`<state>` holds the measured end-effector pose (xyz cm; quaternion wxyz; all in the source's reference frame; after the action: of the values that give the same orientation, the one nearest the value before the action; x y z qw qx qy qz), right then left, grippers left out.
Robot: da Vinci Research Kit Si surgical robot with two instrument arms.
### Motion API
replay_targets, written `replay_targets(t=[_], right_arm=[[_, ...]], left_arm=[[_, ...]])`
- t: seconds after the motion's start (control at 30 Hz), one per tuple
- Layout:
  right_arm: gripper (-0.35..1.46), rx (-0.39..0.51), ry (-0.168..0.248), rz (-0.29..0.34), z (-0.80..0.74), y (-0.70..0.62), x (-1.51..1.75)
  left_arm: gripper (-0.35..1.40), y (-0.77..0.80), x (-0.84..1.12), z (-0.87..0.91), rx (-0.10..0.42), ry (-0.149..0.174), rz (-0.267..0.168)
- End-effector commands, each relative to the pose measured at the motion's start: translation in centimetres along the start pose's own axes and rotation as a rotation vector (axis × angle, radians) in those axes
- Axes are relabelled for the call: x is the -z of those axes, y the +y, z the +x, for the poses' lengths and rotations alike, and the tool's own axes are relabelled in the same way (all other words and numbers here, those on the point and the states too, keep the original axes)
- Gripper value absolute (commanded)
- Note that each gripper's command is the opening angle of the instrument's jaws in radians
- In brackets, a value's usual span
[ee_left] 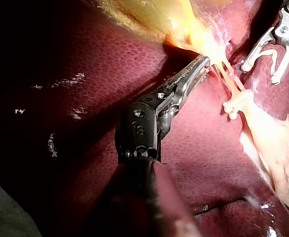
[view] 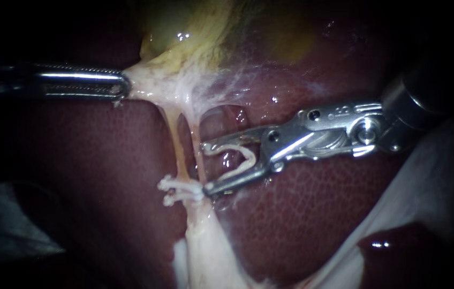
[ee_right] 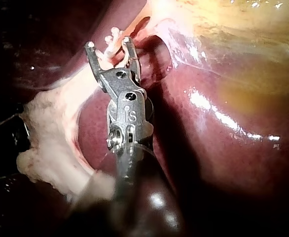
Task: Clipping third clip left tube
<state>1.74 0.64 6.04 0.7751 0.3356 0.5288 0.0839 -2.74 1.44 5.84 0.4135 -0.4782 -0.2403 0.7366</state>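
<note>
Bare dark-red liver flanks two thin pale tubes. The left tube, taut and yellowish, meets two closed white clips at its lower end. Right instrument, jaws spread, holds one open white clip just beside the right tube. Left instrument clenches pale tissue below the yellow-green gallbladder

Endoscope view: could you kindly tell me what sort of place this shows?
Likely a surgical practice bench: liver and gallbladder laid bare, clips on a tube, right instrument carrying an open clip.
</note>
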Motion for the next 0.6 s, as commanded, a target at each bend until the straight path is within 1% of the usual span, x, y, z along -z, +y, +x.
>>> replay_targets(t=[0.03, 0.1, 0.2, 0.4, 0.6], right_arm=[[0.46, -0.001, 0.002, -0.003, 0.00, 0.03, -0.04], [0.46, -0.001, 0.002, -0.006, -0.01, 0.07, -0.08], [0.47, -0.001, 0.004, -0.010, -0.06, 0.15, -0.12], [0.48, 0.004, 0.001, -0.018, -0.21, 0.31, -0.21], [0.48, 0.009, -0.002, -0.024, -0.35, 0.42, -0.29]], left_arm=[[-0.35, 0.00, 0.00, 0.00, 0.000, 0.000, 0.000], [-0.35, 0.00, 0.00, 0.00, 0.000, 0.000, 0.000], [-0.35, 0.00, 0.00, 0.00, 0.000, 0.000, 0.000], [-0.35, 0.00, -0.01, 0.00, 0.000, 0.000, 0.001], [-0.35, 0.00, -0.01, 0.00, 0.000, 0.000, 0.001]])
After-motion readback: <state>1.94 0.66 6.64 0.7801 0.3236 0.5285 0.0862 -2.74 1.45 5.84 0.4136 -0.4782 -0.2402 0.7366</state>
